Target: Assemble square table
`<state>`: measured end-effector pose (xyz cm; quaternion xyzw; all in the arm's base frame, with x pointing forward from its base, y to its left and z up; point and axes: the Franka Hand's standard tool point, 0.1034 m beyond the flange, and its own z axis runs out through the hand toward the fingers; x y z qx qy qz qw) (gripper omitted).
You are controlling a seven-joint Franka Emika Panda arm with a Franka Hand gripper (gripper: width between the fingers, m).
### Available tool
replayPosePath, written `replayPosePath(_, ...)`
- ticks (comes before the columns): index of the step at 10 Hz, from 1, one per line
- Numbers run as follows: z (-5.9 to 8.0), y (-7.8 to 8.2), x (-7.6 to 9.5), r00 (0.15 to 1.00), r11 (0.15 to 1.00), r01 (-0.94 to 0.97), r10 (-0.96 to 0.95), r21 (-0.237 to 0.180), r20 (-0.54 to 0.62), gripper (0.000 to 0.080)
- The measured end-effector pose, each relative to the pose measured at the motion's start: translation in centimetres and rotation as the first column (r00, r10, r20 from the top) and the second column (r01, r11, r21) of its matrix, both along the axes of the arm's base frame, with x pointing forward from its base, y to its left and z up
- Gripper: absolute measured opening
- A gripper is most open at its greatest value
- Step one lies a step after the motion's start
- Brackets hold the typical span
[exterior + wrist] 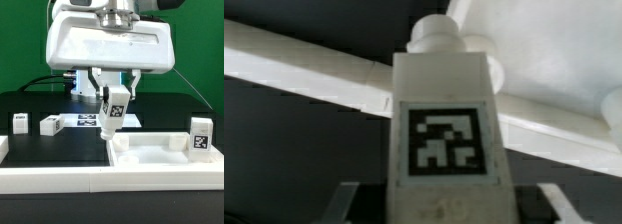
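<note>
The one tray-like thing here is the slab, a white square with a raised rim all round. It lies flat just under the fingers and stretches away from them toward the exterior view's right. At its edge farthest from the fingers stands one leg, upright, tag facing the camera; whether it sits inside the rim or just behind it I cannot tell. There are four legs in all, each a small white block bearing a black-and-white square tag. The gripper is clamped on the held leg, one finger on each side, so that it hangs slightly tilted with its lower end at the slab's nearest corner; contact there cannot be made out. In the wrist view the tag covers the middle of the block's face and a rounded peg caps the end away from the fingers. The other two legs rest on the black surface, well apart from the fingers on the exterior view's left, with the marker board between them and the gripper.
</note>
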<state>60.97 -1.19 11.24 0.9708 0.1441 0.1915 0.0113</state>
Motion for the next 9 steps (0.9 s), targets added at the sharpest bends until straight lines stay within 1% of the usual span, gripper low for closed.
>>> replayPosePath(1,-0.2,0.9,0.0,1.000,1.000,0.006,-0.006,0.007,0.000,0.0290)
replayPosePath(2,-0.2,0.5,0.0,1.000,1.000,0.012,-0.012,0.006,0.001,0.0290)
replayPosePath(4,-0.2,0.3,0.0,1.000,1.000,0.015,-0.015,0.006,0.000,0.0290)
replayPosePath(5,-0.3,0.4,-0.1,1.000,1.000,0.022,-0.022,0.013,-0.008,0.0290)
replayPosePath(6,-0.4,1.0,0.0,0.998,0.999,0.032,-0.031,0.040,-0.047,0.0290)
replayPosePath(8,0.3,1.9,1.7,0.999,0.998,0.019,-0.017,0.052,-0.033,0.0290)
replayPosePath(9,0.4,1.4,2.2,1.000,0.999,-0.005,0.006,0.047,-0.025,0.0290)
